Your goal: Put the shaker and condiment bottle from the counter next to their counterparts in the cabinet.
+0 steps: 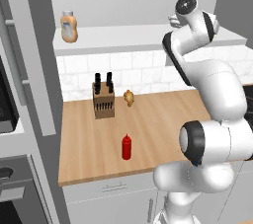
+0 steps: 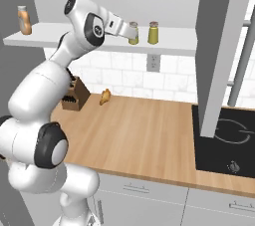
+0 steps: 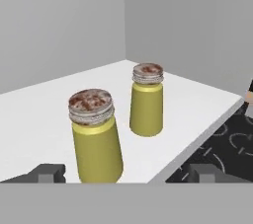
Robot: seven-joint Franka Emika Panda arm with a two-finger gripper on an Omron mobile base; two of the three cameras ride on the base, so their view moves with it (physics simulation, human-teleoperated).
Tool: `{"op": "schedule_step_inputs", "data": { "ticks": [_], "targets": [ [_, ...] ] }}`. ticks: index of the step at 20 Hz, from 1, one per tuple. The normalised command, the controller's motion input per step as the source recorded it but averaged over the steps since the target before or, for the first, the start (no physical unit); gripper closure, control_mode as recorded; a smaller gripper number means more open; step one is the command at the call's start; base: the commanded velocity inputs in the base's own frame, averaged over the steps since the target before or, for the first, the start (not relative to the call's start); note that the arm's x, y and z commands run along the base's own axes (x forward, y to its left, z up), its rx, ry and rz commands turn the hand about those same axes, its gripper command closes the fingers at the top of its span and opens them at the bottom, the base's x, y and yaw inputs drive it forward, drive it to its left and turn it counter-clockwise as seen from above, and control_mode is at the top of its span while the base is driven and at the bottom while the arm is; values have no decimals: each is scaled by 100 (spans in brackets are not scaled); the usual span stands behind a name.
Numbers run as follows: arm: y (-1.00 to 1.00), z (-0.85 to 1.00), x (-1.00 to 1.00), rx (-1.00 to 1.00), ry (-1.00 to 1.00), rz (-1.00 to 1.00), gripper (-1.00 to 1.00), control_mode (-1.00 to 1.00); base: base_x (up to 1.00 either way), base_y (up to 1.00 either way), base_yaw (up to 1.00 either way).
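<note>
Gripper [image 3: 128,172] standing wide open, gripping nothing; shaker [image 3: 95,136] sitting on cabinet [image 3: 44,114] beside twin [image 3: 147,100]. Shaker step looking done; condiment bottle [image 1: 127,147] waiting on counter [image 1: 163,119].

wall: we see white tiles [image 2: 124,78] with an outlet [image 2: 153,62]
stove: our right, black hob [image 2: 226,143]
drawers: white [image 2: 149,192]

Hidden and cut-off parts

In the right base view the gripper [image 2: 130,33] covers part of the near shaker [image 2: 133,27]. The hob [image 2: 219,143] is cut by that view's right edge. In the hand view the near shaker's foot falls behind the gripper body, fingertips [image 3: 48,172] barely showing.
</note>
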Motion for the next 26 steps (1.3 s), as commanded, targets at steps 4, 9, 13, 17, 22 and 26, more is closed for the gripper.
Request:
{"op": "schedule_step_inputs", "data": {
  "ticks": [4, 9, 13, 17, 22, 26],
  "targets": [
    [-4, -4, -77, 0, 0, 6, -100, -100, 0, 0, 0],
    [-14, -13, -87, -1, -5, 20, -100, -100, 0, 0, 0],
    [0, -18, -100, 0, -21, 51, -100, -100, 0, 0, 0],
    [12, -15, -100, 0, -18, 49, -100, -100, 0, 0, 0],
    [42, -23, -88, 1, -14, 52, -100, -100, 0, 0, 0],
    [85, -42, -58, 1, -5, 61, -100, -100, 0, 0, 0]
  ]
}}
